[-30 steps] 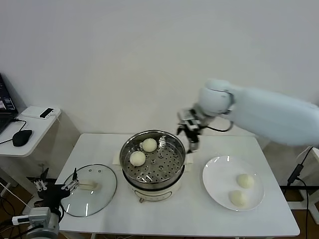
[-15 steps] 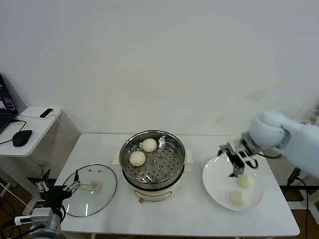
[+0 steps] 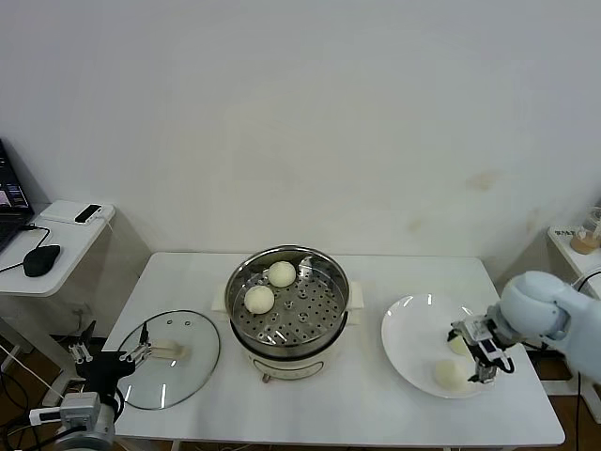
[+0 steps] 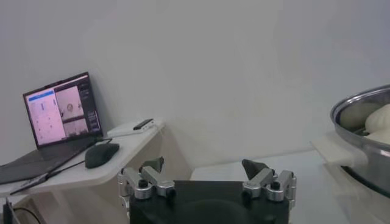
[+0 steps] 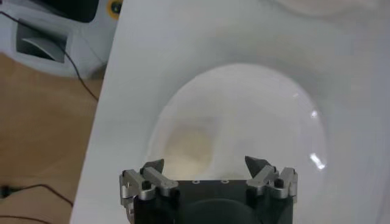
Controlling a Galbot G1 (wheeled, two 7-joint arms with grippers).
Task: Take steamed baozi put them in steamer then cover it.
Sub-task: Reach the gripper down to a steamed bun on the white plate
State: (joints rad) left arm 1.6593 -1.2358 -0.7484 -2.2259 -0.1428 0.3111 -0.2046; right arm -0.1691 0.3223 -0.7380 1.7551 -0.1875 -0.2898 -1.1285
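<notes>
Hovering at the lower right of the frame, right hand (image 3: 482,349), fingers apart and holding nothing, sits over the plate (image 3: 409,349) edge near the tabletop (image 3: 376,413) right border. Two buns (image 3: 451,374) on plate, one partly hidden by the hand. Steamer (image 3: 287,301) centre, two buns (image 3: 260,299) inside. Lid (image 3: 174,357) lies flat lower left; left hand (image 3: 108,360), fingers apart, beside it.
</notes>
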